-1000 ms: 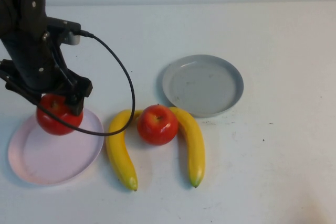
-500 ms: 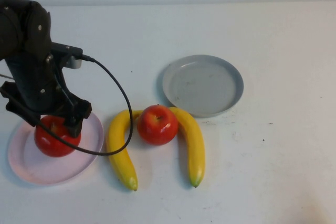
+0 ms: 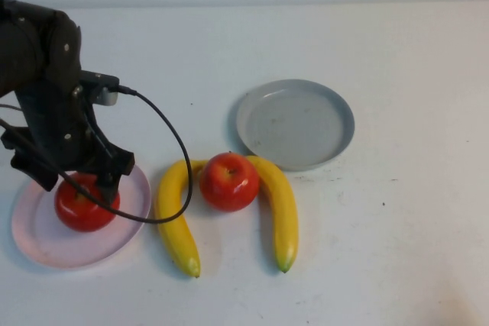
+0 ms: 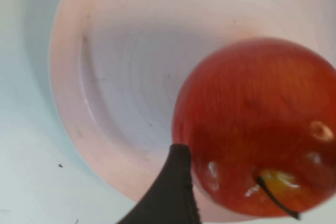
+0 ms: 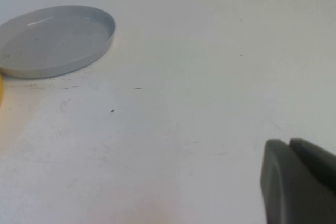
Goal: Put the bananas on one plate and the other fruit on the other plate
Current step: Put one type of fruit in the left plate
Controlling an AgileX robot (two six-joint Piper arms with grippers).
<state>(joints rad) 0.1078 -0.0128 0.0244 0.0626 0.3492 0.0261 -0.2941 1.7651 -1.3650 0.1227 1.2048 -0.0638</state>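
Apple (image 3: 82, 204) now down on pink plate (image 3: 46, 246)

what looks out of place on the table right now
One apple sits wedged between the two bananas on the bare table, on neither plate. The grey plate is empty; the other apple sits on the pink plate.

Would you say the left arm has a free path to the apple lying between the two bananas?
Probably yes: the apple between the bananas is uncovered from above, and the left gripper, at the apple on the pink plate, is nearby. The shut right gripper stays away.
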